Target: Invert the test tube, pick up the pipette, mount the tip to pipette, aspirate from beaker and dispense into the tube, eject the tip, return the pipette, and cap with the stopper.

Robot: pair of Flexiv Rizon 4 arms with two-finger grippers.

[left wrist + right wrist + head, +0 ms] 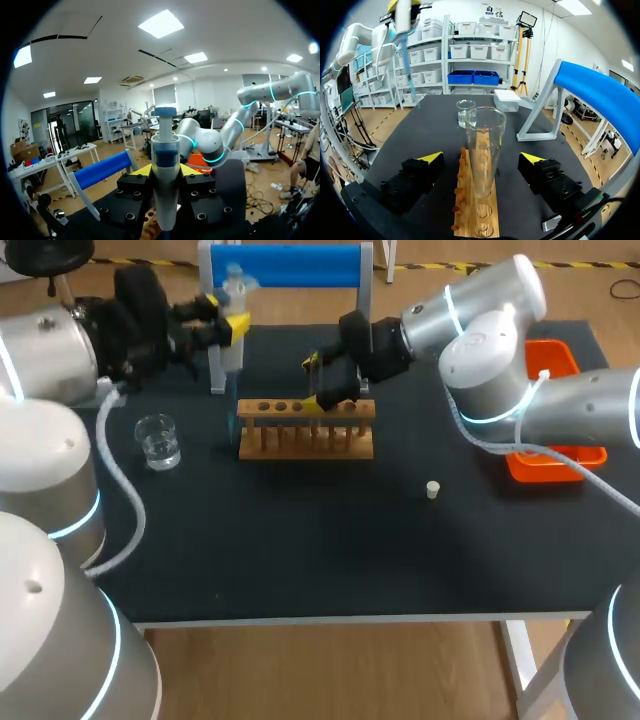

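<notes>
Left pincer (228,328) clamped on a white-and-blue plastic pipette (165,150) held high to the left of the light wooden tube rack (476,210); right pincer (481,158) spread, untouching, around a clear glass test tube (485,125) upright in that rack.

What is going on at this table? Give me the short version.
The left gripper is shut on a white and blue pipette, held up above the table. The right gripper hangs open around a clear glass test tube standing mouth up in the wooden rack, touching nothing. The glass beaker of clear liquid and the small white stopper sit apart on the table.
</notes>
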